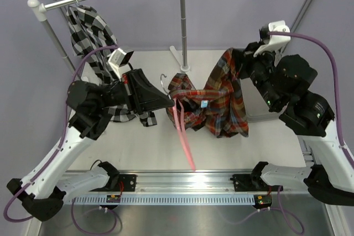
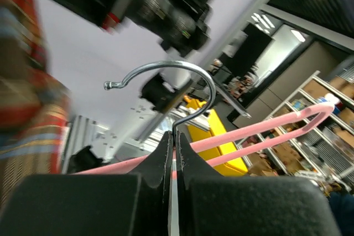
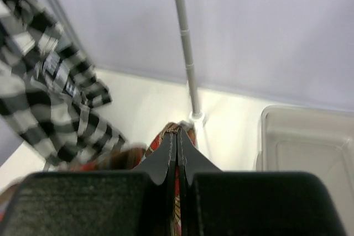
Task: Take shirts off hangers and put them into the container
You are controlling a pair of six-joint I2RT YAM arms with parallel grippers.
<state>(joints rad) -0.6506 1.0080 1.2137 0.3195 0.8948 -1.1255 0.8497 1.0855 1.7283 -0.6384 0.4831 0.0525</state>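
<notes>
Hanger [image 1: 185, 139], partly inside plaid shirt [image 1: 221, 103], points toward near edge; hook [image 1: 162, 83] rearward

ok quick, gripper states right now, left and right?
Left gripper: closed, holding the pink hanger.
Right gripper: closed, holding the plaid shirt.

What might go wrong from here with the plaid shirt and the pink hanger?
The plaid shirt hangs bunched over the pink hanger, so pulling may snag it and twist the hanger out of the left jaws, shut on its neck. The right jaws pinch only a little cloth, which might slip.
</notes>
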